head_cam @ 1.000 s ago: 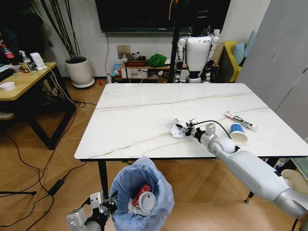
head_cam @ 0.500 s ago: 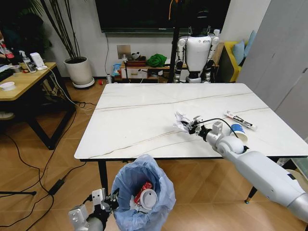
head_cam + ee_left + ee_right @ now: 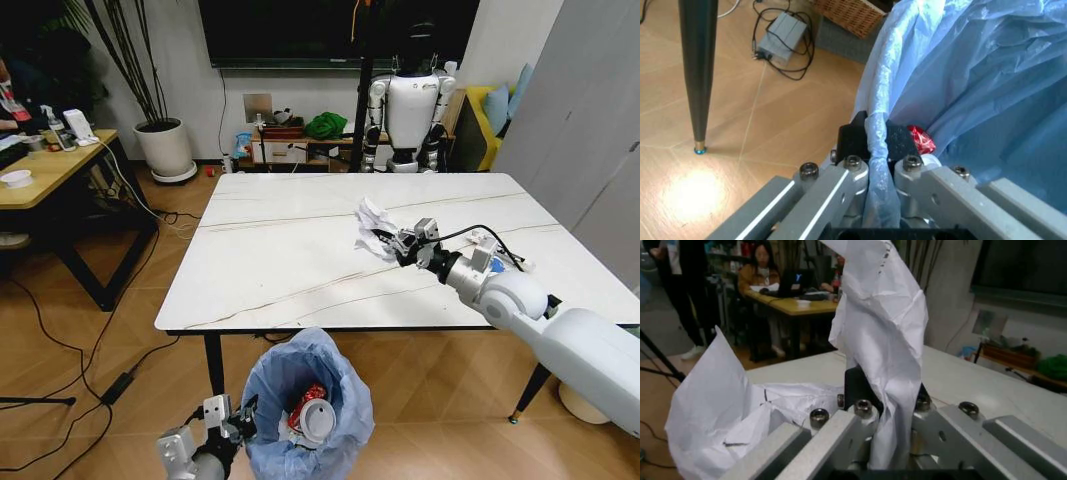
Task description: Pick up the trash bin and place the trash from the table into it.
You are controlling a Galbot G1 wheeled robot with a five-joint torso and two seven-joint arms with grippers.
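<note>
Right claw (image 3: pixel 402 243) raised above table (image 3: pixel 270 250), clamping crumpled tissue (image 3: pixel 373 225), left claw (image 3: pixel 875 142) low, pinching trash bin (image 3: pixel 305 400) rim

My left pincer (image 3: pixel 878 150) is clamped on the trash bin (image 3: pixel 987 75) rim's blue liner; a red wrapper (image 3: pixel 921 139) lies inside.

bin (image 3: pixel 305 410): blue-lined, below table (image 3: pixel 280 250) | tissue (image 3: pixel 374 226): crumpled, raised
</note>
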